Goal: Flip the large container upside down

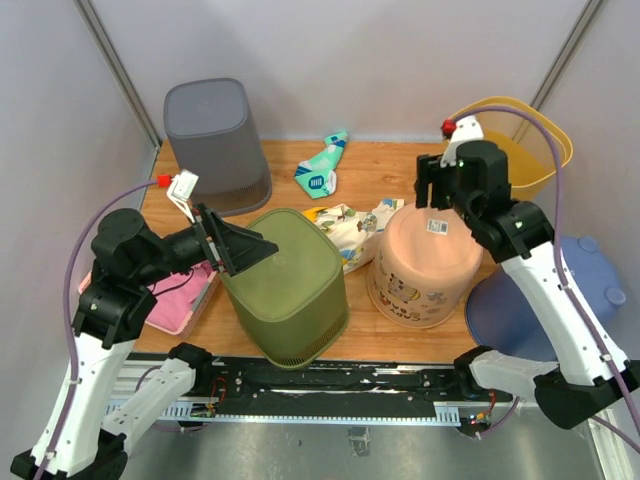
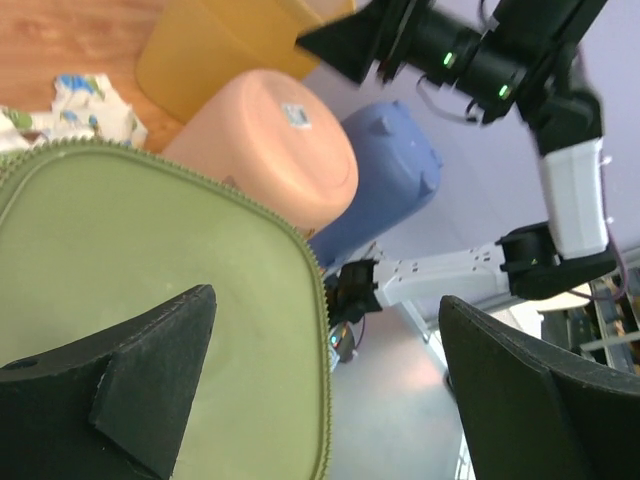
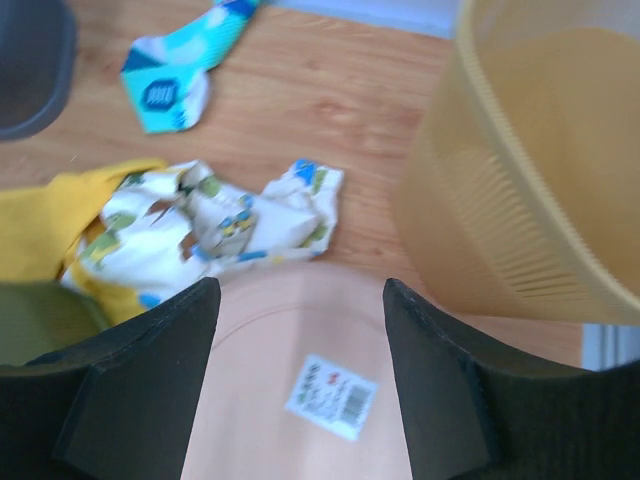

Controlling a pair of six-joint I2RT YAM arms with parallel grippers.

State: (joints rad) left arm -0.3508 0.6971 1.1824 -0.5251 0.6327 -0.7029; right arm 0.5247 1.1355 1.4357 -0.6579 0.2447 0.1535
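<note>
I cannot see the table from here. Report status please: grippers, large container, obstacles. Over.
Both open: left gripper over green bin, right gripper above peach container. Container stands base up, sticker on top. Beside it, patterned cloth.

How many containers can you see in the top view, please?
6: grey bin back left, olive-green bin front centre, peach bucket centre right, yellow basket back right, blue bin at right edge, pink basket far left. Others may be hidden.
</note>
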